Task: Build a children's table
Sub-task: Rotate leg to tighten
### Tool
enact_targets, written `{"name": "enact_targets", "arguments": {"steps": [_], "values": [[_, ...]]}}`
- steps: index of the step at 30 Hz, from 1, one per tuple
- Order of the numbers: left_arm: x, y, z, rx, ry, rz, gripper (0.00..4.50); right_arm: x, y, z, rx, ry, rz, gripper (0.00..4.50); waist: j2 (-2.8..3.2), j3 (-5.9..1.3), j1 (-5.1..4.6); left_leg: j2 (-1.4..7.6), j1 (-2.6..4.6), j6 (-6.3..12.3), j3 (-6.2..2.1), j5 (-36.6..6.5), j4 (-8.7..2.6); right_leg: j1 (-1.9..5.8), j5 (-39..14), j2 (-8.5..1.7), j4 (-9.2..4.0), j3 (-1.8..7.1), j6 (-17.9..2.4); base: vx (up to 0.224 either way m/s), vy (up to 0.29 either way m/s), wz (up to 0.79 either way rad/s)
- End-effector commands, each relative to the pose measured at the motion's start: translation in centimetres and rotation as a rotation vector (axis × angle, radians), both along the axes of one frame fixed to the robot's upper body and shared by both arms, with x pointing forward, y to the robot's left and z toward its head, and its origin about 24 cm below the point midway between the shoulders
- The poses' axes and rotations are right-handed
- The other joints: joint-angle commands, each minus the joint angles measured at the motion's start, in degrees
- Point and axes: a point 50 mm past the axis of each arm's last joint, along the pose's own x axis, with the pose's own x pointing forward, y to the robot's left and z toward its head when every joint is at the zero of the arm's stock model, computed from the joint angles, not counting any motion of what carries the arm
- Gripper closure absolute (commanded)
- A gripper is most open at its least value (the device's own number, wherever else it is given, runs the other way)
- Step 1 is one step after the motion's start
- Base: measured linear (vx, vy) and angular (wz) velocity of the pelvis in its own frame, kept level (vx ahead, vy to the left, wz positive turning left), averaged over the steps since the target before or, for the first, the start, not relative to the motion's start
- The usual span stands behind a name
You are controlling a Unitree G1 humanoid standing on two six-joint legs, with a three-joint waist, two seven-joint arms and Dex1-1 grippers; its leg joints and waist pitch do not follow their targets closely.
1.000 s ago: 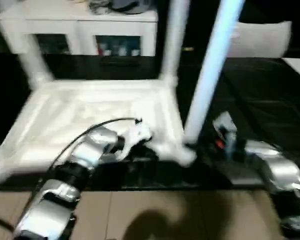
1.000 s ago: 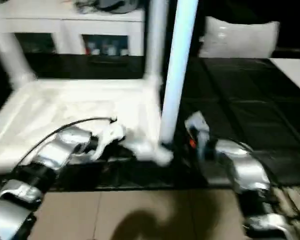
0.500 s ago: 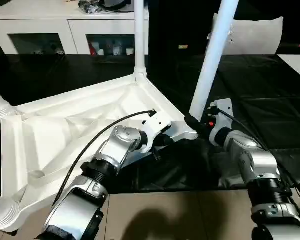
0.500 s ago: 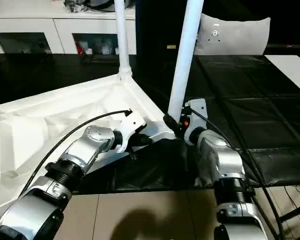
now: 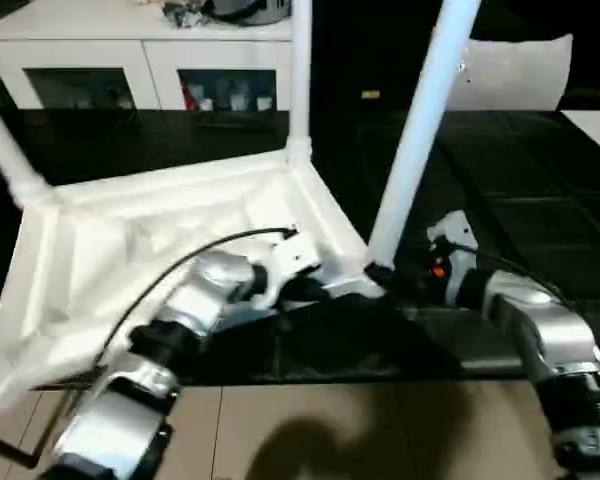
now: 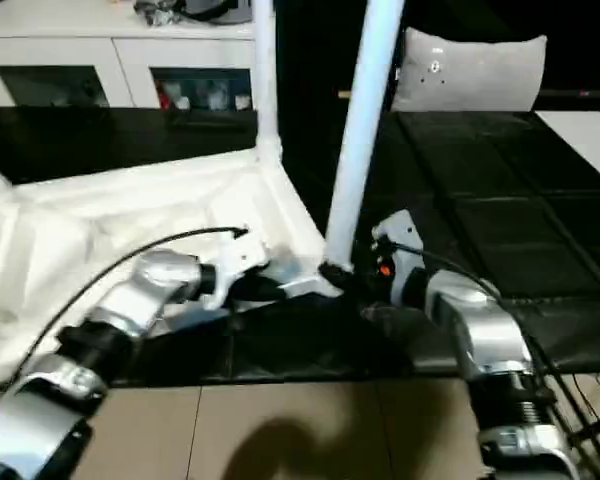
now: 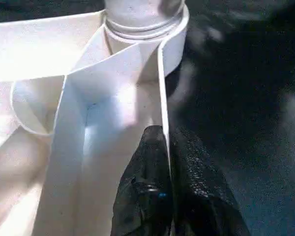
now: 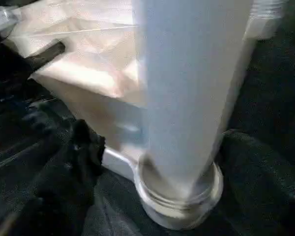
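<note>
Since half a second ago the right gripper (image 8: 152, 162) has let go; its jaws now stand wide on either side of the near leg (image 5: 420, 140). Tabletop (image 5: 130, 250) lies underside up on the black surface (image 5: 520, 200), legs standing in its corner sockets. Left gripper (image 7: 164, 147) jaws clamped on the tabletop rim. White cabinet (image 5: 130, 60) behind.

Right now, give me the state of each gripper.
Left gripper: shut on the tabletop rim, beside the near corner socket.
Right gripper: fingers either side of the leg at its base; opening, not gripping.
</note>
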Motion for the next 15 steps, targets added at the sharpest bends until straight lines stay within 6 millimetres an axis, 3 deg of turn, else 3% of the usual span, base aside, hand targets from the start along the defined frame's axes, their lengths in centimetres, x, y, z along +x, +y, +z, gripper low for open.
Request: {"name": "enact_targets", "arguments": {"steps": [1,3,7,15], "values": [[-1.0,0.0,-0.5,0.044,0.013,-0.132,4.50,-0.8,0.2,0.2,-0.018,-0.011,0.128,0.50,-0.86,-3.66,0.34,1.55,-0.73,5.49,-0.16,-7.6,-3.70,3.67,-19.9,-3.74,-4.17,3.19,-7.5,0.000,0.000,0.00],[-1.3,0.3,-0.5,0.057,0.002,-0.192,4.50,-1.3,-0.1,0.2,-0.028,0.009,0.194,0.50,-0.67,-3.72,0.69,1.60,-0.68,5.80,-0.18,-7.1,-3.67,3.64,-18.4,-3.68,-3.90,3.12,-8.4,0.000,0.000,0.00],[-2.2,0.9,-0.4,0.070,0.054,-0.308,4.50,-1.9,-0.5,0.2,-0.036,0.032,0.282,1.03,-0.67,-3.68,1.35,1.82,-0.57,5.67,-0.01,-7.0,-3.63,3.55,-17.5,-3.78,-3.62,3.24,-9.4,0.000,0.000,0.00],[-2.7,1.7,0.0,0.121,0.077,-0.430,4.50,-2.5,-0.6,0.3,-0.016,0.081,0.384,1.62,-0.86,-3.57,2.14,1.90,-0.50,5.00,0.02,-7.8,-3.72,3.54,-19.7,-3.87,-3.73,3.31,-8.7,0.000,0.000,0.00]]}}
